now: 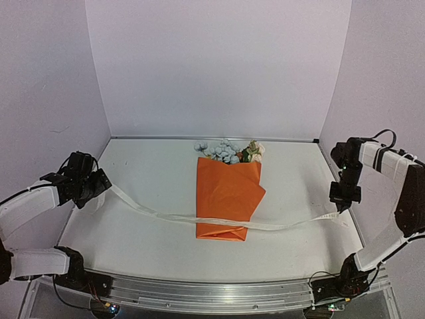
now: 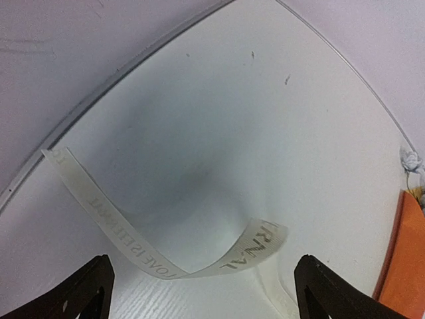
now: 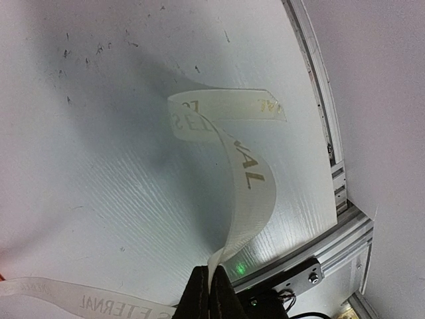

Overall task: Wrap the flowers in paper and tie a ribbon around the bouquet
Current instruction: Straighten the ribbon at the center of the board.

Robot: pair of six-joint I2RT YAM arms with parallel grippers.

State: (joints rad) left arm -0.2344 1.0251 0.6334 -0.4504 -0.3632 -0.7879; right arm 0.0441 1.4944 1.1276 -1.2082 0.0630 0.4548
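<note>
The bouquet lies mid-table: orange paper (image 1: 228,196) wrapped round the flowers (image 1: 229,151), whose pale blue and cream blooms stick out at the far end. The cream ribbon (image 1: 285,226) runs across the paper's lower part from left to right. My left gripper (image 1: 99,185) is open; in the left wrist view its fingers (image 2: 85,292) stand wide apart with the ribbon (image 2: 166,266) lying loose and curled on the table between them. My right gripper (image 1: 344,203) is shut on the ribbon's other end (image 3: 249,179), which loops up from the pinched fingertips (image 3: 199,296).
White table (image 1: 153,173) with lilac walls behind and at both sides. An aluminium rail (image 3: 332,249) runs along the table's near right edge, close to my right gripper. The orange paper's edge (image 2: 402,266) shows at the right of the left wrist view.
</note>
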